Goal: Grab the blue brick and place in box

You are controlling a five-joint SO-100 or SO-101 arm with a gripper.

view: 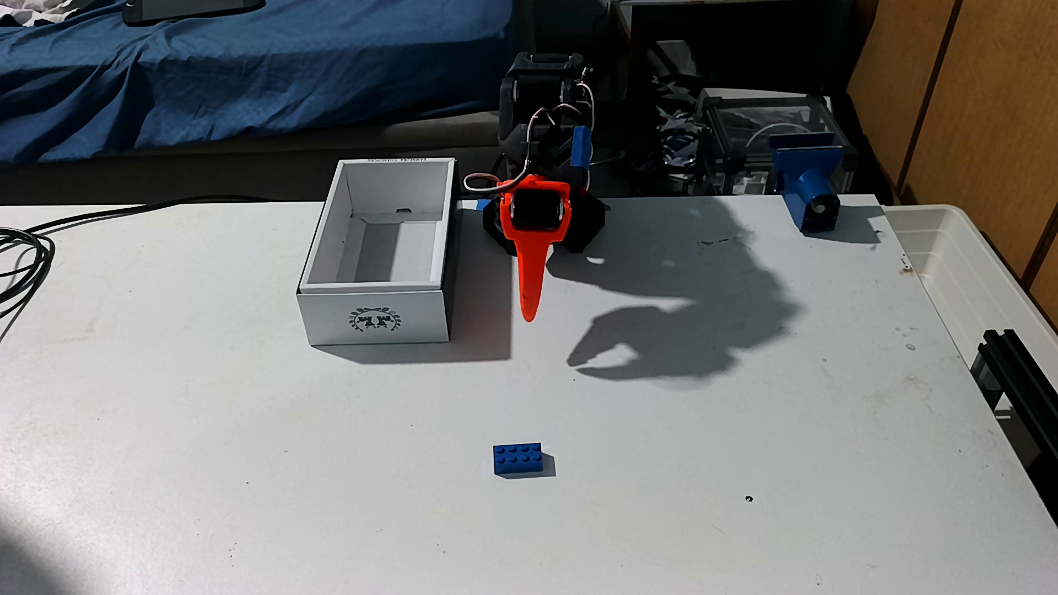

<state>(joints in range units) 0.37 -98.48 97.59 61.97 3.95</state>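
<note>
blue brick [517, 459] studs-up on bare bench [229, 457], near front edge, well apart from box [375, 317] | gripper [529, 312] hanging beside box, carrying nothing, fingers shut | step: approach pending | next: reach forward, descend over brick

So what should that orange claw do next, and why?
Probably reach forward toward the camera and down to the small bright-blue studded plastic brick. The orange gripper hangs beside the white cardboard box, holding nothing, while the brick lies alone on the white table, well nearer the camera. The jaws are shut.
</note>
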